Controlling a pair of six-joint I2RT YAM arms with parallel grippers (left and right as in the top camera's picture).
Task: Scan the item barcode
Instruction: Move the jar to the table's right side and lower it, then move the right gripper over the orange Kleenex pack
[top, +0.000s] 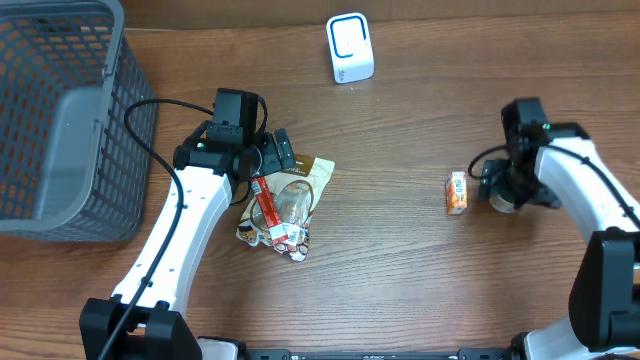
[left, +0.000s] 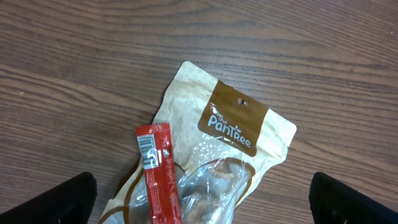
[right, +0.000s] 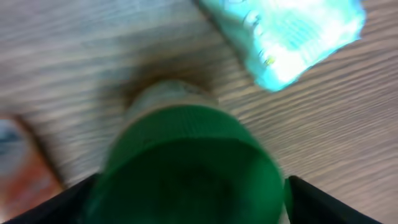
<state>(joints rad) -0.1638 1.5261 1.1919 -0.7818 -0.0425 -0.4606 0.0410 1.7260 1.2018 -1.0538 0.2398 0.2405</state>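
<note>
A tan snack pouch (top: 297, 190) (left: 236, 134) lies flat on the table, and a red stick packet (top: 268, 212) (left: 158, 174) with a printed barcode rests on it. My left gripper (top: 270, 160) (left: 202, 183) hovers over the pouch's upper edge, open and holding nothing. The white scanner (top: 350, 48) stands at the back centre. My right gripper (top: 503, 188) (right: 193, 199) straddles a jar with a green lid (right: 186, 168), its jaws wide, with a sliver of gap at the right finger. The jar (top: 502, 203) stands on the table. This view is blurred.
A grey mesh basket (top: 60, 120) fills the far left. A small orange packet (top: 456, 192) (right: 25, 171) lies just left of the jar. A teal packet (right: 292, 31) lies beyond the jar in the right wrist view.
</note>
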